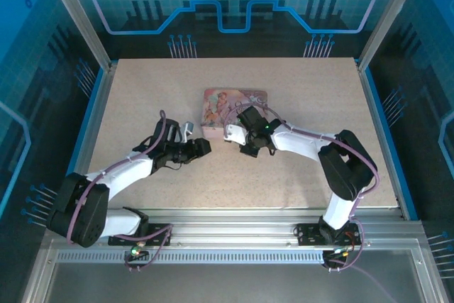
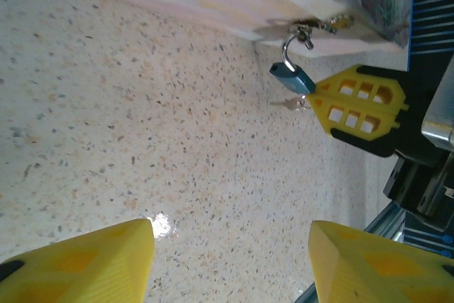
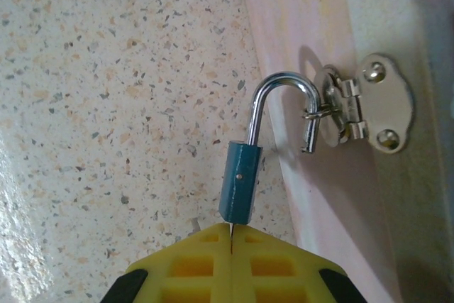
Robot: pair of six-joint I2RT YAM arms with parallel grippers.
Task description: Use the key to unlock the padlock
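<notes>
- Padlock (image 3: 240, 182) with a blue body hangs by its silver shackle from the ring of a metal hasp (image 3: 383, 111). The hasp is on the side wall of the pink box (image 1: 220, 104). The shackle's short end stands free of the body.
- The right tool (image 3: 231, 239) is closed tight, its yellow fingers pressed together on the key (image 3: 231, 227). The key shows as a thin blade running from between the fingertips into the bottom of the padlock.
- The left tool (image 2: 230, 260) stands partly open with nothing between its two yellow fingers. It hangs over the bare speckled table (image 2: 106, 104), apart from the padlock and pointed toward it.
- From above, both tools sit at the near side of the pink box. The right tool is close against it, and the left tool is a little to its left.
</notes>
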